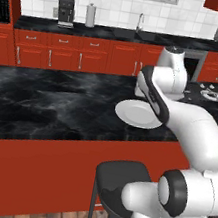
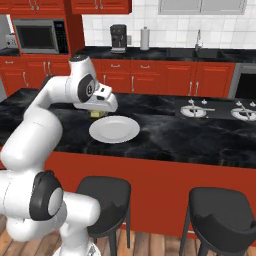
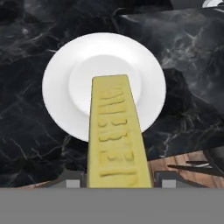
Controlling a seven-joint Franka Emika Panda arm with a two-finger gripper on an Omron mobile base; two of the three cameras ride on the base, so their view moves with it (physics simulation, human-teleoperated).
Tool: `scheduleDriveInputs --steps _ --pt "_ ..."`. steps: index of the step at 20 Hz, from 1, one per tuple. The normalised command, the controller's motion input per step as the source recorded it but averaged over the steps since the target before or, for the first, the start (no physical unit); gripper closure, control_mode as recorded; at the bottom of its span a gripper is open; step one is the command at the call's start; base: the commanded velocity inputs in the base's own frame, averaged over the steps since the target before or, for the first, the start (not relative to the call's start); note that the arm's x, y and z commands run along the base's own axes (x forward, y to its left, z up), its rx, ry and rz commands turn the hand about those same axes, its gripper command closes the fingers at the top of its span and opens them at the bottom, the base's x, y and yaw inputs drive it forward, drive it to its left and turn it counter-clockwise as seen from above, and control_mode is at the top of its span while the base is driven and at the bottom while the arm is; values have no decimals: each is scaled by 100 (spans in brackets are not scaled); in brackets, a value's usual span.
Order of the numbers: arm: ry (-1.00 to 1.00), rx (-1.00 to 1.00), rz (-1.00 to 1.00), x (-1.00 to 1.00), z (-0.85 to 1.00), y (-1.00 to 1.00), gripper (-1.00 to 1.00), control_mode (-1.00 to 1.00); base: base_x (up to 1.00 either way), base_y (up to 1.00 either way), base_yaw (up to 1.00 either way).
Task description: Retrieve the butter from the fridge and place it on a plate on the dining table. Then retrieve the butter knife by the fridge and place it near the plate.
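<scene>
Butter (image 3: 114,131) is held clamped lengthwise in the gripper (image 3: 118,181) at the lower centre of the hand view, poised above the plate (image 3: 57,92) on the dining table (image 3: 26,48). Being probably soft, light and greasy, it is best pinched gently across its long flat sides.

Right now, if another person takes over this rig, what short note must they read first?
Gripper: shut on the butter, above the dining table.
Plate: on the table, bare. In the hand view the butter's far end is over its middle; in the right base view the hand is beside its rim.
Done: butter carried to the table.
Left: lower and release the butter on the plate, then fetch the butter knife and lay it near the plate.
</scene>
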Motion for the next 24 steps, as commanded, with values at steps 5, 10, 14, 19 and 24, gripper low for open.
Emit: scheduleDriveInputs --steps 5,10,14,19,24 --pt "9 0 0 26 -19 -5 100 -100 0 0 0" --pt "2 4 0 18 -39 -17 100 -100 0 0 0" --pt "-2 6 0 6 -46 -9 100 -100 0 0 0" --pt "-11 2 0 15 -29 0 100 -100 0 0 0" --pt "-10 0 0 27 -13 0 100 -100 0 0 0"
